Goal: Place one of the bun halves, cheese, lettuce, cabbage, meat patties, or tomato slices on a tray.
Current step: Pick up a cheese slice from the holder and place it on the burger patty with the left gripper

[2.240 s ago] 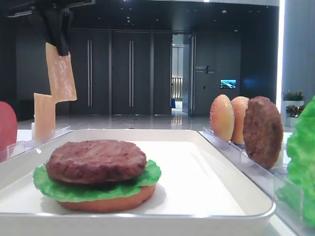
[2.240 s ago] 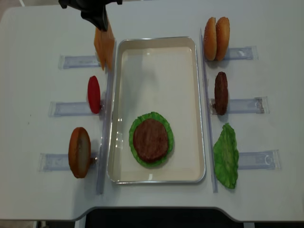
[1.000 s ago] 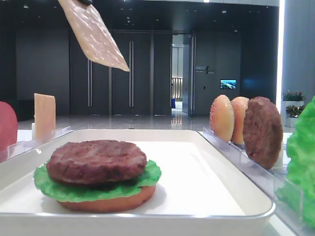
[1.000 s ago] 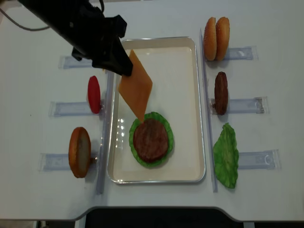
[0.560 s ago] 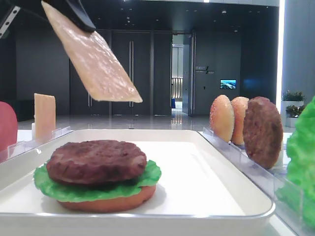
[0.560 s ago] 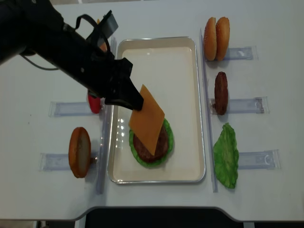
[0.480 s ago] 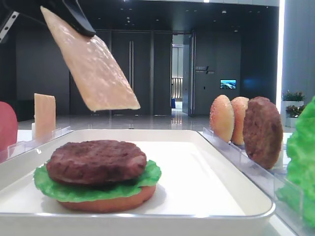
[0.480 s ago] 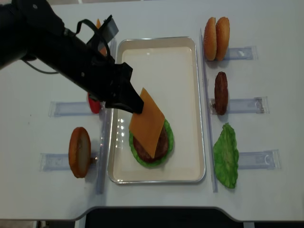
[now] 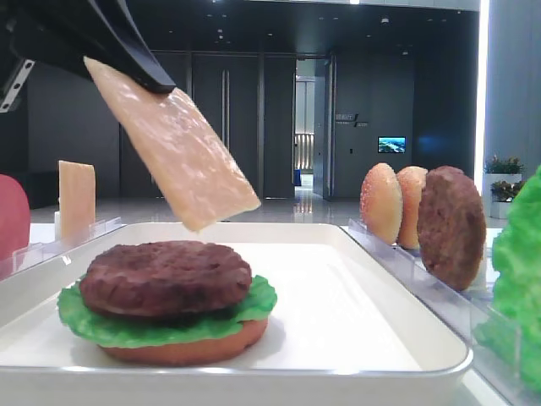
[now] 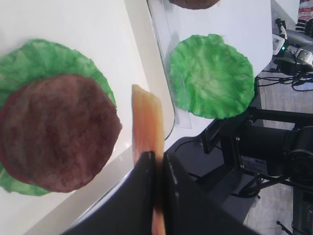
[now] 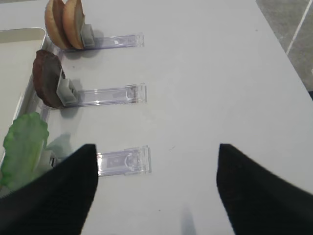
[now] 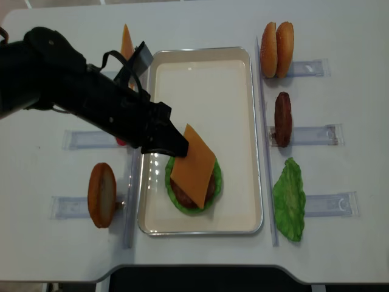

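The left gripper [image 12: 173, 145] is clamping one corner of the cheese slice [image 12: 194, 165], which is hanging tilted just above the meat patty [image 9: 165, 275], at lower centre of the overhead view, inside the white tray [image 12: 243, 61]. Risk: because the slice is sloping, releasing now may let it slide off the patty onto the lettuce [image 9: 245, 304]. The right gripper [image 11: 156, 191] is standing open over the bench [image 11: 205, 63], holding nothing.

I see the left gripper [image 12: 173, 144] clamped on one corner of the cheese [image 12: 194, 166]. The slice hangs tilted above the patty [image 12: 209, 187] and lettuce [image 12: 217, 182] inside the tray [image 12: 200, 73].
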You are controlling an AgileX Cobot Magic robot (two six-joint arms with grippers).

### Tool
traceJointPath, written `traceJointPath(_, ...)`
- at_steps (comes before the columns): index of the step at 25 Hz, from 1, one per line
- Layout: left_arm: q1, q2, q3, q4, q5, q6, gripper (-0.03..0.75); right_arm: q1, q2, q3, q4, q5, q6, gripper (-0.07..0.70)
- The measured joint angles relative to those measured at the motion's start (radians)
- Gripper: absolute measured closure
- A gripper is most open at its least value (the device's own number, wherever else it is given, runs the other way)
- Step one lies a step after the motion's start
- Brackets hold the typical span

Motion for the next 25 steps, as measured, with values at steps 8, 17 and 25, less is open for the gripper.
traceJointPath(8, -0.018, 0.01, 0.008, -0.054, -0.022, 0.062, 0.697, 0.0, 0.0, 0.0, 0.0, 0.0, 0.0, 0.144)
traceJointPath(17, -0.039, 0.051, 0.008, -0.073, -0.028, 0.085, 0.697, 0.0, 0.0, 0.0, 0.0, 0.0, 0.0, 0.144)
traceJointPath(25, -0.039, 0.051, 0.008, -0.02, -0.04, 0.073, 0.697, 0.0, 0.0, 0.0, 0.0, 0.0, 0.0, 0.144)
